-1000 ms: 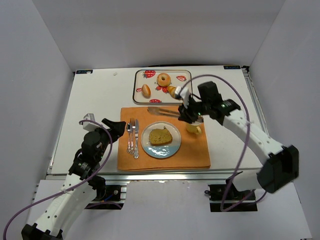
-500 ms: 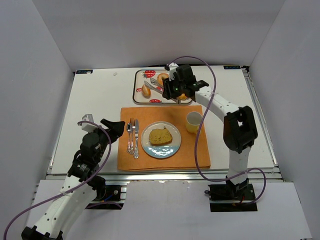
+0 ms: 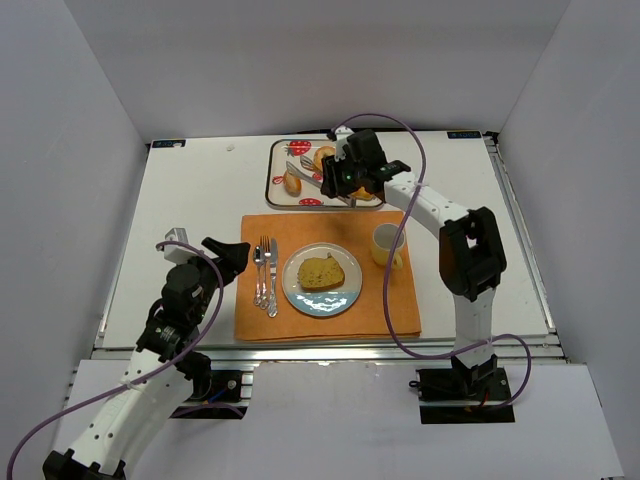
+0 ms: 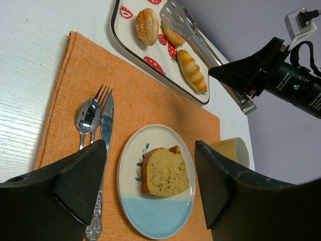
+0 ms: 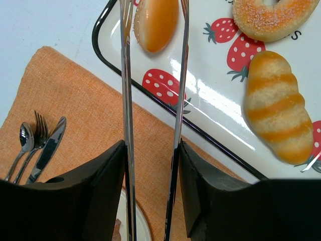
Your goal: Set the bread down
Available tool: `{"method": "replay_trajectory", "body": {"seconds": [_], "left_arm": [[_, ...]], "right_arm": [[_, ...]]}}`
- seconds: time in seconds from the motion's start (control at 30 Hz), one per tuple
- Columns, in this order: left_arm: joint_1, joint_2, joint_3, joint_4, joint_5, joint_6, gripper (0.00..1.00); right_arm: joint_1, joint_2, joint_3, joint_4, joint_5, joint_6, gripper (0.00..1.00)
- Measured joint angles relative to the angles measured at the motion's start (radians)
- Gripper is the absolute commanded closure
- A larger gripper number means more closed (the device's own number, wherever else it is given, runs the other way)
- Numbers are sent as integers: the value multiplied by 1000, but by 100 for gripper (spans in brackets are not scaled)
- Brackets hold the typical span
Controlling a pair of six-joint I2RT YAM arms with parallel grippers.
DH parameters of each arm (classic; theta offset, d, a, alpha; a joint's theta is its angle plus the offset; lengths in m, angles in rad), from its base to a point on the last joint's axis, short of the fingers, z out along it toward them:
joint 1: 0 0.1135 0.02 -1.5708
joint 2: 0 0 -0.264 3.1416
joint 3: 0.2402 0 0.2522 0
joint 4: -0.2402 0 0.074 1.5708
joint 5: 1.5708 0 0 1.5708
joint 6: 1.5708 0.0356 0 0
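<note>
A slice of bread [image 4: 164, 171] is lying flat on a white and blue plate [image 4: 155, 221] in the middle of an orange placemat [image 4: 75, 75], with a yellow cup [image 4: 230, 150] just beside the plate. The slice is looking light, soft and crumbly, so it is probably best taken gently by its crusted edges, not squeezed across the crumb. The right gripper [image 5: 151, 150] is clamping metal tongs [image 5: 178, 75] that are reaching over a strawberry-patterned tray [image 5: 195, 65], their arms flanking an oval roll [image 5: 155, 22]. The left gripper [image 4: 150, 150] is hovering with its jaws wide apart, holding nothing. Small lettering is showing beside a sugared ring [image 5: 268, 17], too partial to read.
</note>
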Motion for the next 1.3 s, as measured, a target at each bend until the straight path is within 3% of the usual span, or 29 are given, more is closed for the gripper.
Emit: {"method": "replay_trajectory", "body": {"seconds": [1.3], "left_arm": [[0, 9, -1, 0, -7, -7, 20]], "right_arm": [[0, 54, -71, 19, -57, 107, 50]]}}
